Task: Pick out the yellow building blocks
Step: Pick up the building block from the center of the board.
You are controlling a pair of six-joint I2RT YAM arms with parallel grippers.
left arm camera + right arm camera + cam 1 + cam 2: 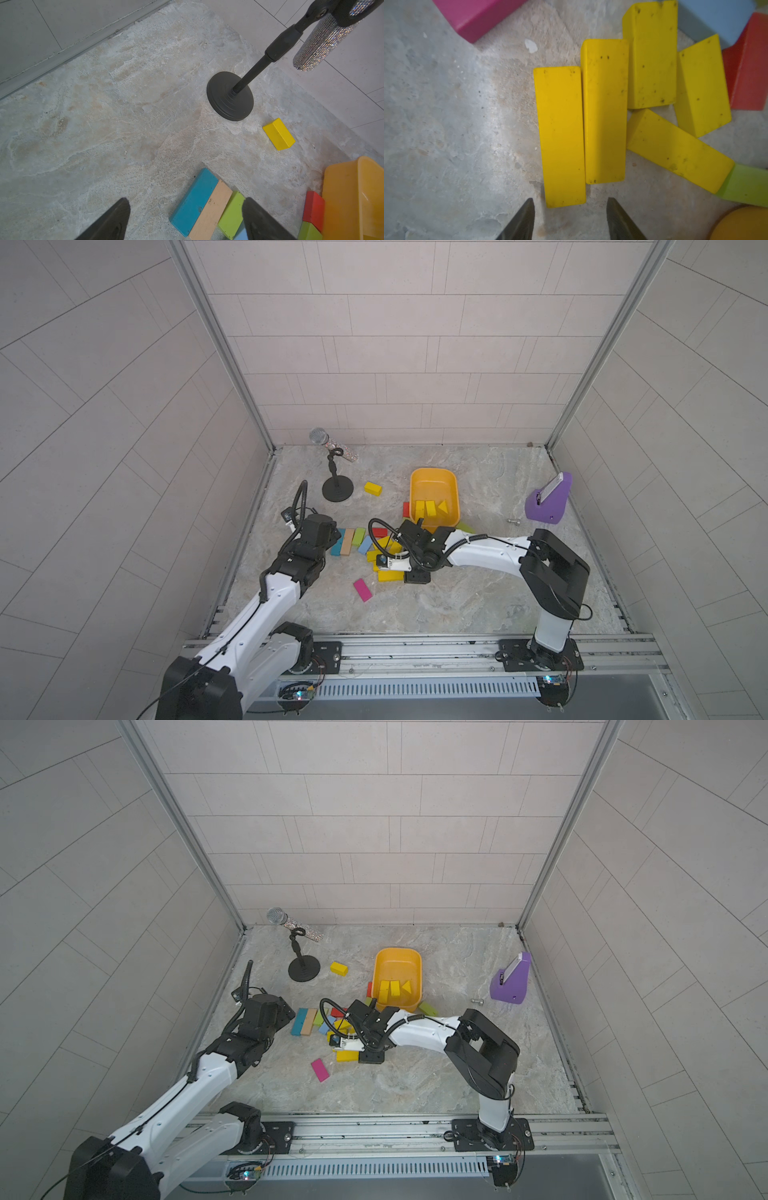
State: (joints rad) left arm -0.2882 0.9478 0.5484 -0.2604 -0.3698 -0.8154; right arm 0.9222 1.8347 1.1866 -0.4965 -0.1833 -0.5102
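**Room:** booth with pale tiled walls (395, 344) on three sides and aluminium posts at the back corners. A metal rail (415, 649) along the front carries both arm bases.

**Surface:** counter (478, 593), grey-beige stone pattern, matte and scuffed.

**Containers**
1. Tub (434, 485), orange-yellow, rounded, centre-back of the counter. It holds yellow bars (424, 509) lying at its near end, with one yellow wedge (443, 507) beside them. A red block (313, 207) sits against the outer wall.
2. Purple stand (548, 506), far right, with a pale flat item leaning in its slot. A small bolt (513, 521) lies near it.

**Loose yellow stock**
- Five yellow blocks (604, 110) lie flat on the counter just in front of the tub. Two are side by side and touching, and three more crowd next to them. Red, light-blue and green pieces border the group.
- One lone block (372, 488) lies between the mic stand (337, 489) and the tub, apart from both.

**Other items**
- Microphone (319, 436), glittered handle, clipped in the black mic stand at back left.
- Blue bar (193, 201), tan bar (212, 209) and green bar (231, 209) lie in a touching row.
- Pink block (362, 590) lies alone toward the front.

**Arms**
- Left fingers (116, 220): spread wide, empty, above the blue-tan-green row.
- Right fingers (527, 218): parted moderately, empty. The tips flank the near end of the outermost yellow block, and no contact shows in the wrist view.
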